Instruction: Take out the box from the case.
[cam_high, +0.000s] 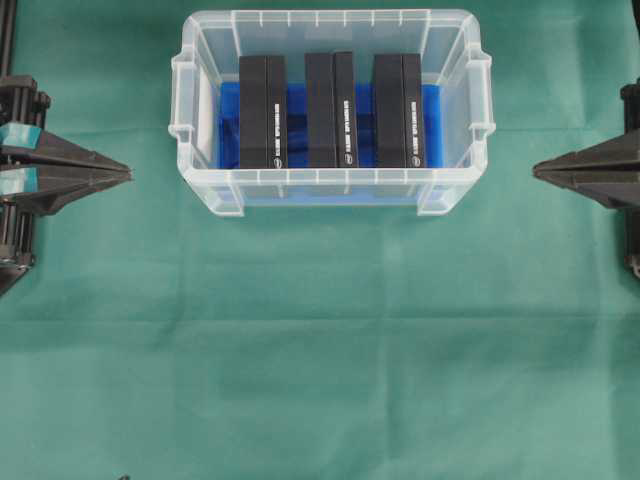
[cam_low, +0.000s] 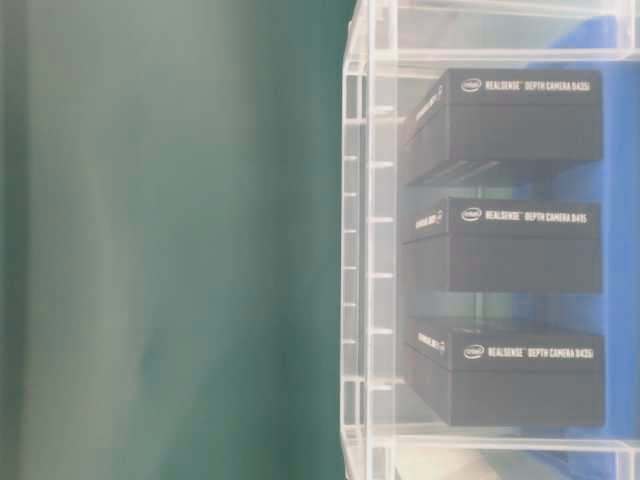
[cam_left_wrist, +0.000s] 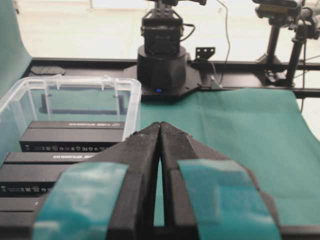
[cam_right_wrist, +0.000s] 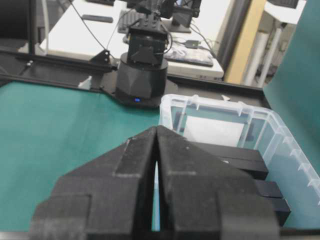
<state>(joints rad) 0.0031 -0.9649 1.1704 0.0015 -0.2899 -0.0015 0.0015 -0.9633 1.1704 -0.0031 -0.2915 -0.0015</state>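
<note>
Nothing done yet: three black boxes (cam_high: 263, 110) stand inside the case (cam_high: 330, 190) at the back middle of the table; left gripper (cam_high: 128, 175) and right gripper (cam_high: 537, 170) closed, empty, well apart.

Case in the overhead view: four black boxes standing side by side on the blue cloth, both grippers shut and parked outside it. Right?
Not quite. The overhead view shows three black boxes in the case, not four. The rest holds: they stand side by side on the blue cloth, and the left gripper and right gripper are shut and outside the case.
</note>
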